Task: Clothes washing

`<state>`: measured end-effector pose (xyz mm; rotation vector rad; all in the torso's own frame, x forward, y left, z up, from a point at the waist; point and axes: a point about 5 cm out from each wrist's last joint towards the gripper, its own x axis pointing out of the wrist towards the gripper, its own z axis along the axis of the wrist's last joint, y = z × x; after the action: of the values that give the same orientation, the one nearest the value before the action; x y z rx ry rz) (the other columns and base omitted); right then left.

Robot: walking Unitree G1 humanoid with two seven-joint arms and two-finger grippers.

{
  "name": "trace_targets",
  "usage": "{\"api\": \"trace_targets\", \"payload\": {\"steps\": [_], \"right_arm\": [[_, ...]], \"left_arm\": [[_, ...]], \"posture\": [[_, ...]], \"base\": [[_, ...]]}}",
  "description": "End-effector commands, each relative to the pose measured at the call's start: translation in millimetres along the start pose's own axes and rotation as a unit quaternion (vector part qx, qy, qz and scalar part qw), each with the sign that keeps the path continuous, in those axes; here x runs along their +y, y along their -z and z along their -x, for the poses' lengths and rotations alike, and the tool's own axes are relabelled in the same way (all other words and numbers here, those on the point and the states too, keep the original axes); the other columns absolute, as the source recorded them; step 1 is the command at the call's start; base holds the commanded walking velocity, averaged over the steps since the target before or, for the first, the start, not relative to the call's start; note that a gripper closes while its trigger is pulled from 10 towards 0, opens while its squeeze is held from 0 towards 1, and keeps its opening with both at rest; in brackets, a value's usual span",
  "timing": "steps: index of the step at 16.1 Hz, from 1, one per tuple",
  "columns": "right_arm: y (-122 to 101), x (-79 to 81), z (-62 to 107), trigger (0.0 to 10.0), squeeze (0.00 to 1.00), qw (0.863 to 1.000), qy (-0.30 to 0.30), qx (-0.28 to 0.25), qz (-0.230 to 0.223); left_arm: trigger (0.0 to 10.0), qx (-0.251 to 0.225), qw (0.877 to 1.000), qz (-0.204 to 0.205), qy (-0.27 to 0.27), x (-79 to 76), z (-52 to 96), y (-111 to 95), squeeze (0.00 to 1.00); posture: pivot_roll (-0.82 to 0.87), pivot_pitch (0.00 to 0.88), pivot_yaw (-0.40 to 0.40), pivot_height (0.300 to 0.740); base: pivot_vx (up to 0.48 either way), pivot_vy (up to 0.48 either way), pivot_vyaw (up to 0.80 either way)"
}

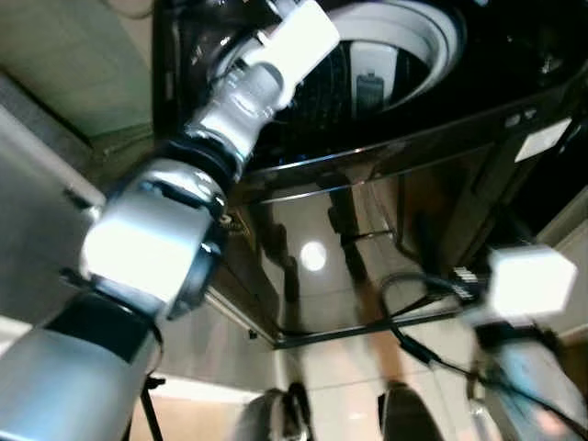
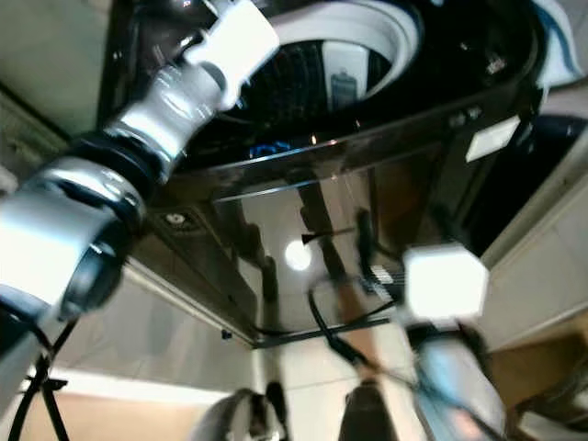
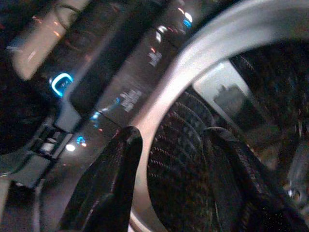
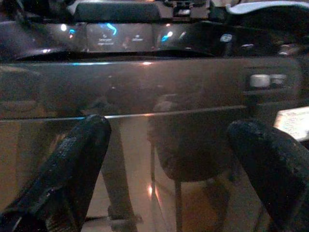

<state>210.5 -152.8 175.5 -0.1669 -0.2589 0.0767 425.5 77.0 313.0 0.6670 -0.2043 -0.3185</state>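
Observation:
A glossy black top-loading washing machine (image 1: 367, 184) stands in front of me, its lid open. Inside its white rim (image 1: 418, 32) lies the dark perforated drum (image 1: 367, 87). My left arm (image 1: 243, 96) reaches up over the machine's near left corner. In the left wrist view, my left gripper (image 3: 171, 135) hangs open above the rim and drum (image 3: 193, 159), with nothing between its fingers. Blue lights glow on the control panel (image 3: 120, 96). My right gripper (image 4: 169, 128) is open and empty, low down, facing the machine's front panel (image 4: 159, 87).
A white label (image 1: 542, 140) sits on the machine's front right. A black cable (image 1: 413, 312) loops off my right wrist (image 1: 531, 280). A pale wall (image 1: 55, 55) runs along the left. The shiny tiled floor (image 1: 322, 386) lies below, with a person's feet (image 1: 276, 413) on it.

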Motion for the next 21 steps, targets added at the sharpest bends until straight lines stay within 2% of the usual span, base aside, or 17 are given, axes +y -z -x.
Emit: {"api": "trace_targets", "payload": {"steps": [1,2,3,4,6,7,8,10,12,14,16,19,20,21], "right_arm": [[8,4.7,-12.0,10.0,0.00,1.000,-0.009,0.002,-0.020],[11,7.0,-27.8,10.0,0.00,0.999,-0.025,-0.005,-0.026],[14,10.3,-41.3,10.0,0.00,0.999,-0.040,-0.012,-0.028],[17,19.4,-59.1,10.0,0.00,0.997,-0.069,-0.022,-0.037],[20,30.1,-77.9,10.0,0.00,0.993,-0.104,-0.037,-0.038],[24,32.0,-83.7,10.0,0.00,0.992,-0.112,-0.040,-0.036],[24,31.5,-85.8,10.0,0.00,0.992,-0.109,-0.045,-0.035],[27,22.4,-91.8,10.0,0.00,0.995,-0.078,-0.057,-0.026],[28,18.6,-91.7,10.0,0.00,0.996,-0.059,-0.067,-0.007],[30,12.4,-93.2,10.0,0.00,0.996,-0.047,-0.069,-0.002],[35,13.3,-98.1,10.0,0.00,0.997,-0.054,-0.054,-0.006],[41,8.8,-103.3,10.0,0.00,0.998,-0.040,-0.039,0.005],[43,6.1,-104.3,10.0,0.00,0.999,-0.037,-0.037,0.011],[45,3.6,-103.6,10.0,0.00,0.999,-0.036,-0.035,0.016]], "left_arm": [[10.0,-0.053,0.998,0.026,-0.014,21.9,2.8,-17,0.00],[10.0,-0.099,0.994,0.035,-0.011,26.3,5.5,-25,0.00],[10.0,-0.143,0.989,0.028,-0.010,27.4,9.3,-31,0.00],[10.0,-0.222,0.975,0.016,0.029,8.2,29.8,-41,0.00],[10.0,-0.264,0.963,-0.002,0.057,-18.4,49.8,-50,0.00],[10.0,-0.267,0.962,0.013,0.057,-24.4,47.9,-52,0.00],[10.0,-0.271,0.961,0.029,0.055,-27.0,52.1,-53,0.00],[10.0,-0.264,0.961,0.058,0.051,-40.7,66.7,-50,0.00],[10.0,-0.271,0.958,0.061,0.068,-53.8,77.4,-48,0.00],[10.0,-0.249,0.962,0.083,0.074,-62.2,79.3,-42,0.00],[10.0,-0.240,0.964,0.090,0.074,-67.0,81.1,-36,0.00],[10.0,-0.214,0.967,0.114,0.072,-76.0,92.1,-19,0.00],[10.0,-0.182,0.972,0.137,0.058,-78.0,97.8,-1,0.00],[10.0,-0.140,0.979,0.140,0.039,-80.0,106.3,23,0.00]], "posture": [[-0.18,0.061,0.126,0.723],[-0.11,0.024,0.088,0.723],[-0.06,0.000,0.048,0.723],[0.02,0.000,-0.013,0.723],[0.10,0.000,-0.066,0.723],[0.10,0.000,-0.065,0.723],[0.09,0.000,-0.059,0.723],[0.07,0.000,-0.048,0.723],[0.05,0.000,-0.039,0.723],[0.02,0.000,-0.026,0.723],[0.00,0.000,-0.013,0.723],[-0.01,0.000,-0.007,0.723],[-0.01,0.000,-0.005,0.723],[-0.02,0.000,-0.002,0.723]], "base": [[0.000,0.000,0.00],[0.000,0.000,0.00],[0.000,0.000,0.00],[0.000,0.000,0.00],[0.000,0.000,0.00],[0.000,0.000,0.00],[0.000,0.000,0.00],[0.000,0.000,0.00],[0.000,0.000,0.00],[0.000,0.000,0.00],[0.000,0.000,0.00],[0.000,0.000,-0.51],[0.000,0.000,-0.73],[0.000,0.000,-0.73]]}}
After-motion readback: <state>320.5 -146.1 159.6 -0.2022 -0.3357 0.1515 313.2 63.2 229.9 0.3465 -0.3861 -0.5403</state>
